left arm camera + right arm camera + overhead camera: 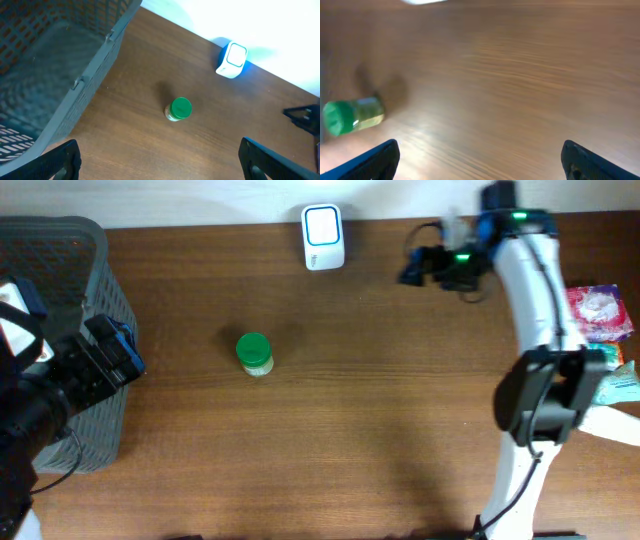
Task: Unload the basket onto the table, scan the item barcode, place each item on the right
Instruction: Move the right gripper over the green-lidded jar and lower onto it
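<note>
The item is a small jar with a green lid (253,352), standing on the brown table left of centre. It also shows in the left wrist view (180,109) and at the left edge of the right wrist view (353,116). A white barcode scanner (323,237) with a blue-lit window stands at the table's far edge (231,60). My left gripper (160,165) is open and empty, hanging near the basket well short of the jar. At the back right, my right gripper (412,268) is open over bare wood (480,160), far from the jar.
A grey slatted basket (60,260) fills the left side of the table (60,60). Several coloured packets (600,310) lie at the right edge behind the right arm's base. The table's far edge runs just behind the scanner.
</note>
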